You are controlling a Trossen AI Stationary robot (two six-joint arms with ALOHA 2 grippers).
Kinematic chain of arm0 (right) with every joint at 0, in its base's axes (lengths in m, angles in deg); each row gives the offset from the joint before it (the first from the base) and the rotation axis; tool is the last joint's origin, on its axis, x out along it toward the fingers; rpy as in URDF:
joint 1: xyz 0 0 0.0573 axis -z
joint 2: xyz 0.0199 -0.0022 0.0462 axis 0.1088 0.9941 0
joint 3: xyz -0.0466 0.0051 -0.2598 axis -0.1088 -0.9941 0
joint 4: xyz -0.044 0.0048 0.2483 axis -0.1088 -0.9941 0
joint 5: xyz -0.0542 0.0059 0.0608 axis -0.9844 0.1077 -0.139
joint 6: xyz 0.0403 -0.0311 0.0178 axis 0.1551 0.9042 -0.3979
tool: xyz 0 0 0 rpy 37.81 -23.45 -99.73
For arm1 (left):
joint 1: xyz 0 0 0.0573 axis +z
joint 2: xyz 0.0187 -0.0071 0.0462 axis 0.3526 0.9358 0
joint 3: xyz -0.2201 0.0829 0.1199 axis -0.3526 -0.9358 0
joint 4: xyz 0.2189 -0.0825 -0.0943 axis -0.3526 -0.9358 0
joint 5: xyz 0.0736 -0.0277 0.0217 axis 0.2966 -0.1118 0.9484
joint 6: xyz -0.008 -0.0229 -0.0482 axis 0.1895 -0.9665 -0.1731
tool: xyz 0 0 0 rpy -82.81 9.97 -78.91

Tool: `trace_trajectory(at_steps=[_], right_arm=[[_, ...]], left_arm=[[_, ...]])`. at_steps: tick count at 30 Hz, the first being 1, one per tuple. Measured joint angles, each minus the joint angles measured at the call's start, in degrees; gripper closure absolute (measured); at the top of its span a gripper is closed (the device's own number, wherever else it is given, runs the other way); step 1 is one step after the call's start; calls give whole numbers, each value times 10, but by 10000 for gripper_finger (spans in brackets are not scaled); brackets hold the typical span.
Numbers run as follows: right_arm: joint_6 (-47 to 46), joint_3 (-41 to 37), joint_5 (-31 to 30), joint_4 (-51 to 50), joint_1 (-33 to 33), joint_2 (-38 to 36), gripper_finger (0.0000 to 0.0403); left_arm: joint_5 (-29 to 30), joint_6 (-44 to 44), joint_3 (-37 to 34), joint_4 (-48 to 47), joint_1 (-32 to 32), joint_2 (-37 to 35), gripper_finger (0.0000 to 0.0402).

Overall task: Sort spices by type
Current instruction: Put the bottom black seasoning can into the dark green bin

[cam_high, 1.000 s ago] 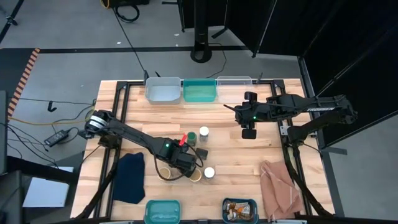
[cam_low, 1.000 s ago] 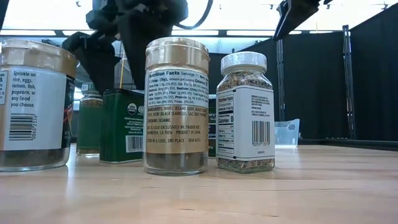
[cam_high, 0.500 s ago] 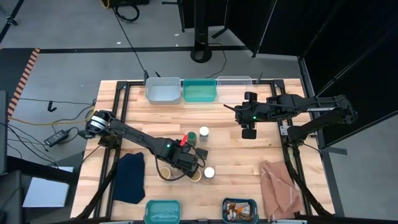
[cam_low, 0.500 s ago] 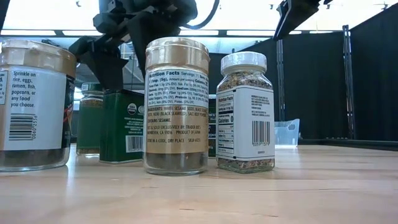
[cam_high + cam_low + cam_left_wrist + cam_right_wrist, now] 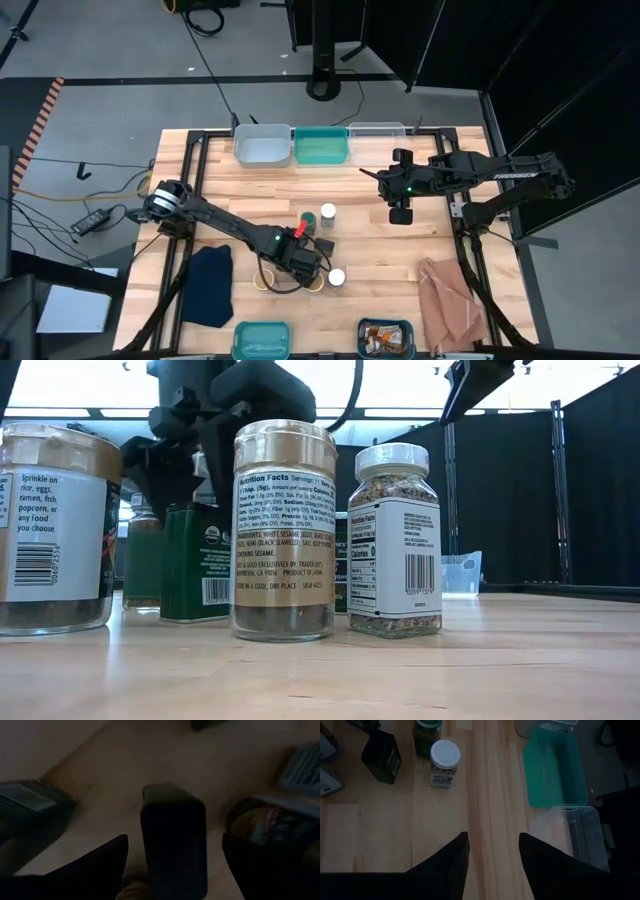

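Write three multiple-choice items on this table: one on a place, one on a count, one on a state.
1. On whose side of the table does the dark blue cloth lie?
A. the left arm's
B. the right arm's
C. in the middle, between the arms

2. How many bins stand in the row at the far edge?
A. two
B. three
C. five

3. How does the left gripper stand?
A. shut on a white-topped jar
B. shut, with nothing in it
C. open, one finger on each side of a dark box

Answers:
1. A: the high view shows the cloth near that arm's base.
2. B: a pale, a teal and a clear one stand side by side.
3. C: the left wrist view shows a gap on both sides of the box.
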Motion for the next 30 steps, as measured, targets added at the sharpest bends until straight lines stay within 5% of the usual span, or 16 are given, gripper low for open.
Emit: trace_trajectory(at_steps=[8, 19, 30], right_arm=[[-6, 0, 0, 0, 0, 0, 221], [-13, 0, 0, 0, 0, 0, 221], [-14, 0, 0, 0, 0, 0, 221]], left_arm=[[1, 0, 0, -1, 1, 3, 97], [-2, 1, 0, 1, 1, 3, 284], [2, 1, 2, -4, 1, 3, 261]])
